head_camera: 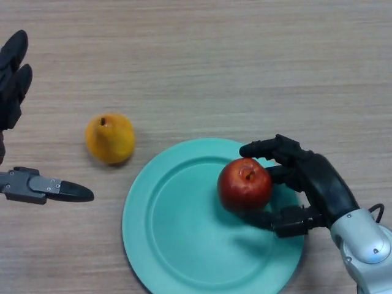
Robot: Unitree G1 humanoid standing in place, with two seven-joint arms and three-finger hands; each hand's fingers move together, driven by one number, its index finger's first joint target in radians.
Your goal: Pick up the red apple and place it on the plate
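Observation:
The red apple (244, 184) is over the right part of the teal plate (177, 239), stem dimple up. My right hand (312, 180) comes in from the lower right and is curled round the apple, fingers behind it and thumb under its near side. I cannot tell whether the apple rests on the plate or hangs just above it. My left hand (13, 76) is at the left edge, fingers straight, thumb stretched out lower down, holding nothing.
A yellow-orange pear (109, 138) lies on the wooden table (245, 61) left of the plate, between the plate and my left hand.

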